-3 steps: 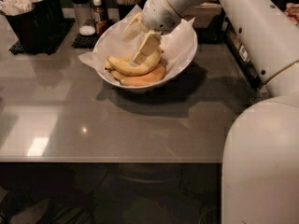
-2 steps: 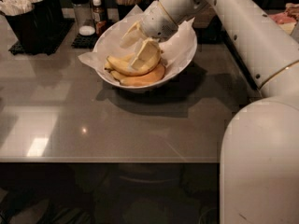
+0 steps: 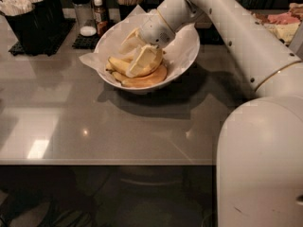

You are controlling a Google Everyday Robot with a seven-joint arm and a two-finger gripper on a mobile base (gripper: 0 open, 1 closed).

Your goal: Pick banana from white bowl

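The robot's white arm (image 3: 246,37) comes in from the right and slants down to the far left. Against a moment ago its long upper link is set at much the same slant, while the wrist has dipped a shade deeper into the bowl. The bulky white base (image 3: 260,169) fills the near right corner. The grey table (image 3: 94,126) spreads under everything, and nothing on it has shifted since then.

The white bowl (image 3: 180,70) sits toward the far side of the table, just left of centre, lined with crumpled white paper. The gripper (image 3: 129,59) is down inside it, its two pale fingers (image 3: 144,60) spread apart, one on the far side and one lying over the fruit, not closed on anything I can make out.

The banana (image 3: 117,64) lies in the bowl's left half. Its long axis runs roughly left to right, one end pointing toward the left rim, the middle hidden under the nearer finger. A pale orange crescent (image 3: 149,78) curves along its near side.

Far left stands a black holder (image 3: 28,22) of white packets, then a shaker (image 3: 83,13) and a small bottle (image 3: 98,15)
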